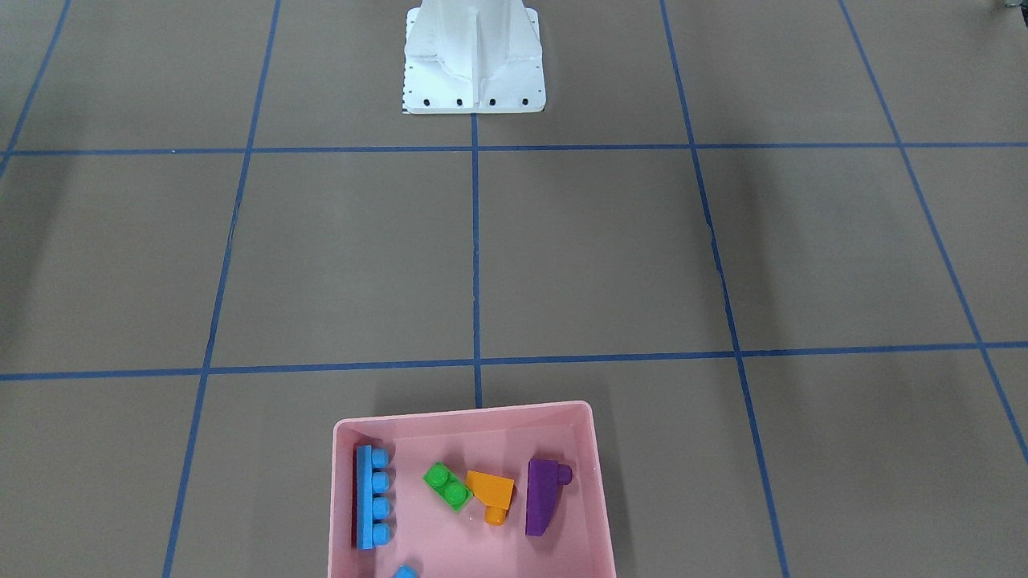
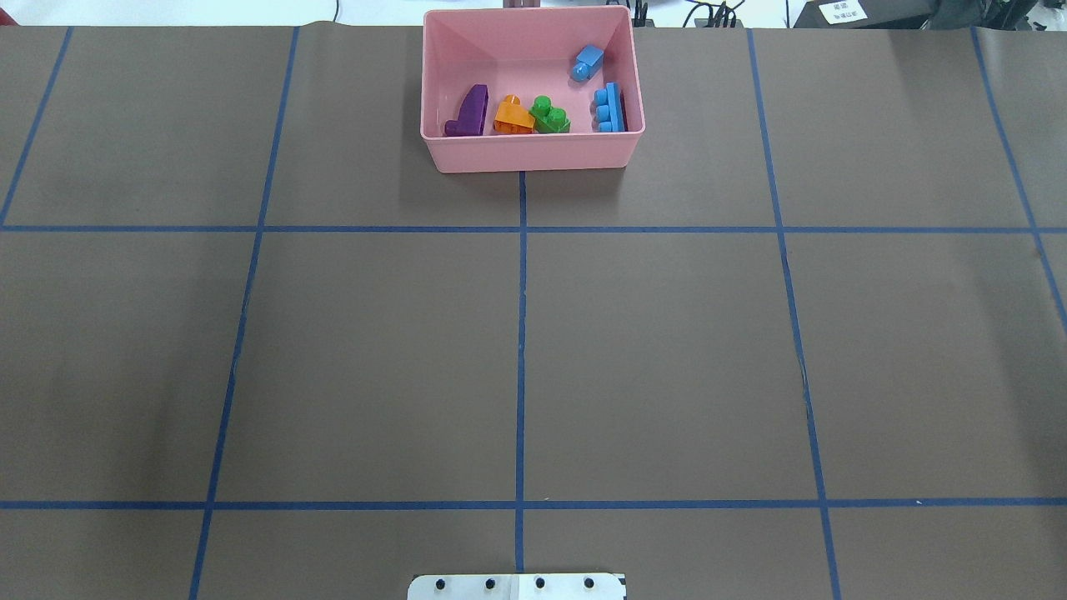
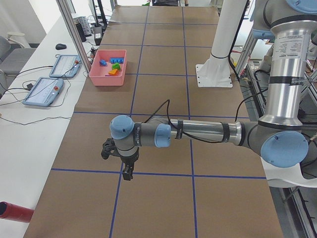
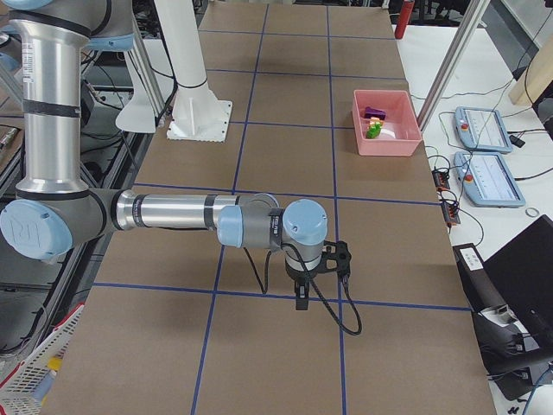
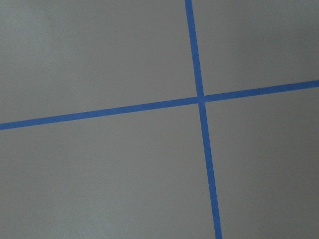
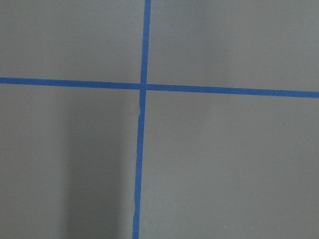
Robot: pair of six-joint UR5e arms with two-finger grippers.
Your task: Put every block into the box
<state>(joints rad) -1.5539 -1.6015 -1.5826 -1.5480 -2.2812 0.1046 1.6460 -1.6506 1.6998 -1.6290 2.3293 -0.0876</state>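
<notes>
The pink box (image 2: 525, 154) stands at the table's far edge, seen from the robot, and shows in the front view (image 1: 466, 413) too. Inside it lie the purple sloped brick (image 2: 471, 111), the orange sloped brick (image 2: 512, 117), the green two-stud brick (image 2: 548, 116), the long blue brick (image 2: 611, 108) and the small blue brick (image 2: 587, 62). My left gripper (image 3: 128, 173) hangs above the bare table, far from the box, and shows only in the left side view. My right gripper (image 4: 301, 298) does likewise in the right side view. I cannot tell whether either is open or shut.
The white robot base (image 1: 474, 60) stands at the table's near edge, as the robot sees it. Blue tape lines (image 2: 521, 333) divide the brown table into squares. Teach pendants (image 3: 49, 91) lie on the white bench beside the box. A red cylinder (image 3: 15, 210) lies off the table's corner.
</notes>
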